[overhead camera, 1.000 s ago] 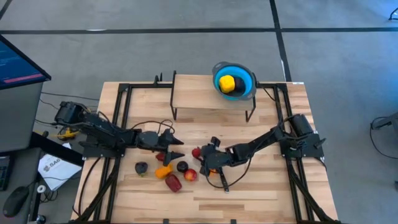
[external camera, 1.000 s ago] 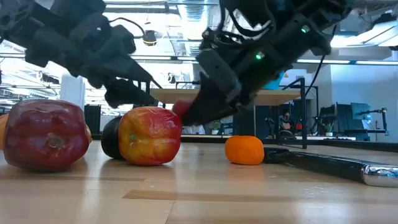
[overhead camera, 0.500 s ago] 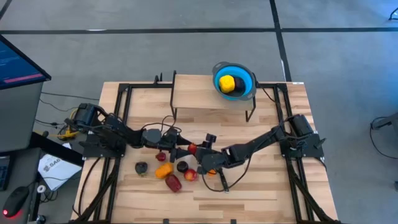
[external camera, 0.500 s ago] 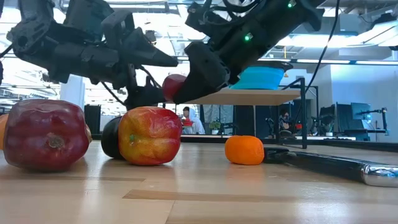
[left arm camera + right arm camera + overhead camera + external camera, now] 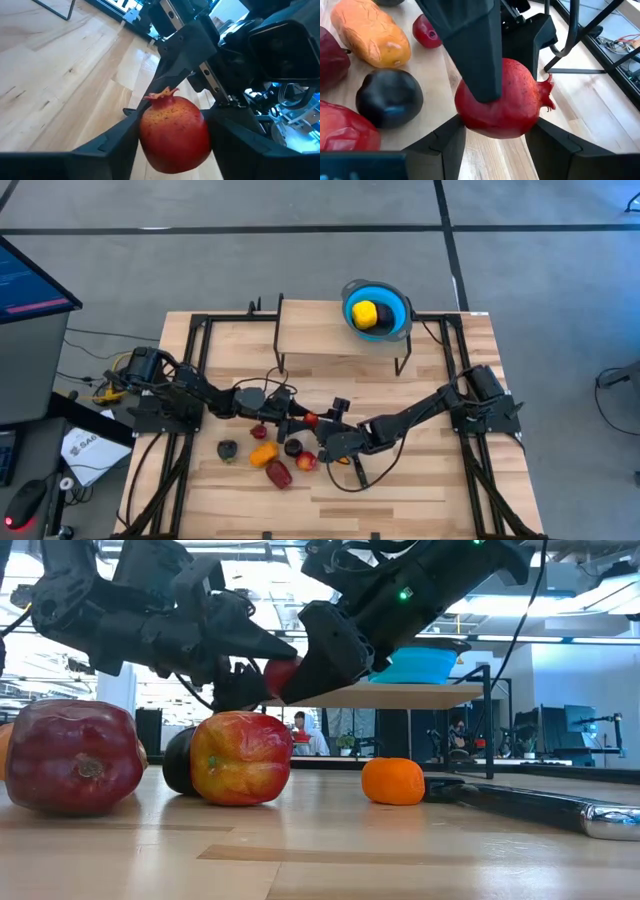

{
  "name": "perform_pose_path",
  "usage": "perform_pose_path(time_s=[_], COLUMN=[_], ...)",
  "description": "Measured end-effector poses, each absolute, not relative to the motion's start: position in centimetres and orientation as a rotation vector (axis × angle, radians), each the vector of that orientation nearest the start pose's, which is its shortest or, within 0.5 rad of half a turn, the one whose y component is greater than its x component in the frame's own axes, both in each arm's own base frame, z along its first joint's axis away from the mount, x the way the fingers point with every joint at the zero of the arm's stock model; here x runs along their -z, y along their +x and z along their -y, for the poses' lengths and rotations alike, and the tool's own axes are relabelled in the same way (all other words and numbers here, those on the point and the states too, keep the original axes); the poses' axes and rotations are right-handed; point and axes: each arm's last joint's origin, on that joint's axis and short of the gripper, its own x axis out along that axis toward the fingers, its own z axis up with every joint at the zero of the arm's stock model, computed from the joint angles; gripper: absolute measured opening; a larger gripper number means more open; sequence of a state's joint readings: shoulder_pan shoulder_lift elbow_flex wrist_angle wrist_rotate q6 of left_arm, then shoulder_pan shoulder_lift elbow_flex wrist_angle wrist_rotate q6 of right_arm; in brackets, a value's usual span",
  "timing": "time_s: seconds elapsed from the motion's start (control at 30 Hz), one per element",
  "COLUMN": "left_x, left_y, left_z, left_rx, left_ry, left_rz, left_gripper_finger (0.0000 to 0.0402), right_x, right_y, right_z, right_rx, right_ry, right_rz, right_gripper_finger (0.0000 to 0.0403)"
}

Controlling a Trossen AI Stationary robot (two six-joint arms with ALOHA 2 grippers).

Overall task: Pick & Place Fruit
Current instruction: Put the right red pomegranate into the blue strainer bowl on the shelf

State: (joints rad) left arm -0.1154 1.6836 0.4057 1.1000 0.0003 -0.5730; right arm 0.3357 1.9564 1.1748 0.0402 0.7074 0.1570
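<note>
**A:** Why do both arms meet over the middle of the table?

**B:** It looks like a handover. The red pomegranate (image 5: 174,133) hangs in the air between them, lifted off the wood. The right gripper (image 5: 495,137) has its fingers pinched on the sides of it, and the left gripper (image 5: 172,135) has its own pair pressed against it from the other direction (both wrist views show dark pads touching the skin on either side).

**A:** So who carries it?

**B:** At this instant both, I judge. Two crossed grips keep it from slipping while one lets go.

**A:** Where is the rest of the fruit?

**B:** In the high view, a cluster lies on the table at about seven o'clock from the pomegranate: a dark plum (image 5: 228,449), an orange-yellow piece (image 5: 263,455), a red pepper-like piece (image 5: 279,474), a dark round one (image 5: 293,448) and a red-yellow apple (image 5: 306,462). A small orange (image 5: 393,781) sits alone, near the knife (image 5: 545,807).

**A:** And the target?

**B:** Probably the blue bowl (image 5: 399,299) on the raised shelf, roughly at one o'clock, well apart, already holding a yellow fruit (image 5: 364,314).
</note>
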Motion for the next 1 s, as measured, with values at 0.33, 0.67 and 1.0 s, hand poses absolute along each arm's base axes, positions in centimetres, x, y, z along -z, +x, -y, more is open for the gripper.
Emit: perform_pose_path(time_s=[0.33,0.67,1.0], left_x=[-13.0,-12.9,-12.9], left_y=[27.1,26.8,26.8], left_z=[3.3,4.6,5.0], left_rx=[0.123,0.216,0.252], left_ry=[-0.456,0.039,0.380], left_rz=[-0.227,-0.204,-0.166], left_gripper_finger=[0.0163,0.0172,0.0189], right_x=[-15.5,-13.3,-12.0], right_y=[38.6,36.5,34.2], right_z=[-11.4,-12.1,-15.6], right_rx=[0.304,0.249,0.327], right_ry=[-0.171,0.030,0.255], right_rz=[-0.653,-0.866,-0.515], right_gripper_finger=[0.0221,0.0302,0.0302])
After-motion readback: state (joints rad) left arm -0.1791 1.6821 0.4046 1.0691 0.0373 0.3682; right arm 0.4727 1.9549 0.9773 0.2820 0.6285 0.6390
